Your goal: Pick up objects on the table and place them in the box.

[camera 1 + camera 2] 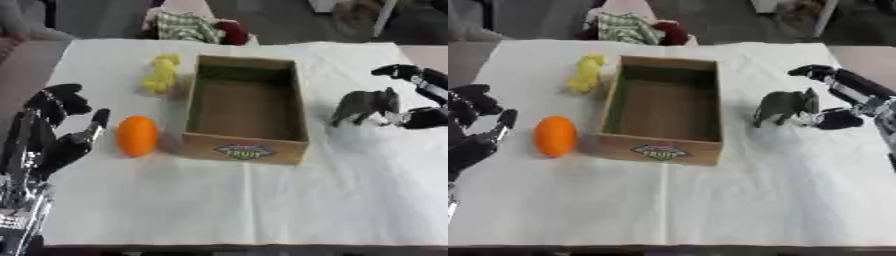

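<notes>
So this looks like the reach-and-grasp stage for the grey elephant toy (785, 106). The box (302, 115) sits in the middle of the white tablecloth (262, 200) with nothing visible inside, so I'd say the task is barely started. The right hand (837, 95) is right at the elephant, one finger arched above and past its head end, another part low beside it and possibly touching, but the fingers haven't curled round it, so I'd call that hand spread and not yet grasping.

The elephant stands upright on its legs just right of the box, long axis running roughly left-right across the table, head end toward the right hand and rump toward the box (the trunk is hard to make out, so that's my best read).

Next move, I reckon: close around the body, lift clear of the box's wall, carry it left, let go inside.

The left hand (54, 135) rests idle and relaxed at the lower left, fingers up, near the orange egg-shaped thing (137, 135). A yellow lumpy toy (162, 73) sits by the box's far left corner.
</notes>
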Robot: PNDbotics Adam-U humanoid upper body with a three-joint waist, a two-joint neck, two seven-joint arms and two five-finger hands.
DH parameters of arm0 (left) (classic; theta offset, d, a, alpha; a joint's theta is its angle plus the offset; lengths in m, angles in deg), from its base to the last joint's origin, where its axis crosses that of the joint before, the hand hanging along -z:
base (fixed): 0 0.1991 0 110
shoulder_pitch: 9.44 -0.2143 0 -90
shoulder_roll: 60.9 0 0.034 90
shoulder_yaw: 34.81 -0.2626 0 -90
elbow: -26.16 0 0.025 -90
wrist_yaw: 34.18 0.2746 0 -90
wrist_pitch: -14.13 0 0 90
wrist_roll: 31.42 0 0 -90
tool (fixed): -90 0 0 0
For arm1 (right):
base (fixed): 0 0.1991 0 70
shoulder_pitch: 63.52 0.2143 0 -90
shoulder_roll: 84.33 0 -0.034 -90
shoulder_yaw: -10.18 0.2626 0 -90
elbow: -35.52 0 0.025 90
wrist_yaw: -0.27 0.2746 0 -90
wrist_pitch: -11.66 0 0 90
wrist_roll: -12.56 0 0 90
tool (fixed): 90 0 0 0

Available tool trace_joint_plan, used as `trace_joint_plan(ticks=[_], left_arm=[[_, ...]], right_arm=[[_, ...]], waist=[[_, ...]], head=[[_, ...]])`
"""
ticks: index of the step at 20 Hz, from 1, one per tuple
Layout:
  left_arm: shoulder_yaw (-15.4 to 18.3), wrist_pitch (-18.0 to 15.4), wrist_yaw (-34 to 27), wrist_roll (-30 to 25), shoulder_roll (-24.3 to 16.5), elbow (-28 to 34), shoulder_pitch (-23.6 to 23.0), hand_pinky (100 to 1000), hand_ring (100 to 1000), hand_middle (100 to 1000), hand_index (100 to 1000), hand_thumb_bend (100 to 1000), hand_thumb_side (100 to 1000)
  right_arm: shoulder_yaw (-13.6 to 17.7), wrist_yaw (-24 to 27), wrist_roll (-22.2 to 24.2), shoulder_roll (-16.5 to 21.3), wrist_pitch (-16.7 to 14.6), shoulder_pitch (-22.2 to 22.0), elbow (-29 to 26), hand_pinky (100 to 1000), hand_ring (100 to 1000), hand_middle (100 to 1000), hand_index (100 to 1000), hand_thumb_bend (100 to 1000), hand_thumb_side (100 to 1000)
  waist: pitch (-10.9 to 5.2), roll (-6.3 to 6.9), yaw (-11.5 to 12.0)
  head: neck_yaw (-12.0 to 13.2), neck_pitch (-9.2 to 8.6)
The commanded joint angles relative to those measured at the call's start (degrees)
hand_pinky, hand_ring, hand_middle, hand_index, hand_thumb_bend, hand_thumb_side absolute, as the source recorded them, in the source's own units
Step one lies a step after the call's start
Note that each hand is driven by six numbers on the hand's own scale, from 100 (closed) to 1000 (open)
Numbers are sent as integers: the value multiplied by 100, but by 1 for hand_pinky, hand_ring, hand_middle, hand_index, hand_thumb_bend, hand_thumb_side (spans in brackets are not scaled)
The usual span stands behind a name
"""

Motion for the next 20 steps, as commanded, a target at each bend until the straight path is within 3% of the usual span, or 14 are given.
trace_joint_plan(ticks=[1,20], left_arm=[[20,-12,-15,-15,-104,86,36,686,573,523,716,453,100],[6,-15,-31,-34,-79,96,58,687,572,522,716,450,100]], right_arm=[[39,-240,-104,87,-103,133,67,934,1000,903,963,100,271],[105,-1470,-462,-424,-136,443,852,899,1000,862,943,100,316]], waist=[[-61,-7,2],[-15,45,75]], head=[[4,22],[-28,-14]])
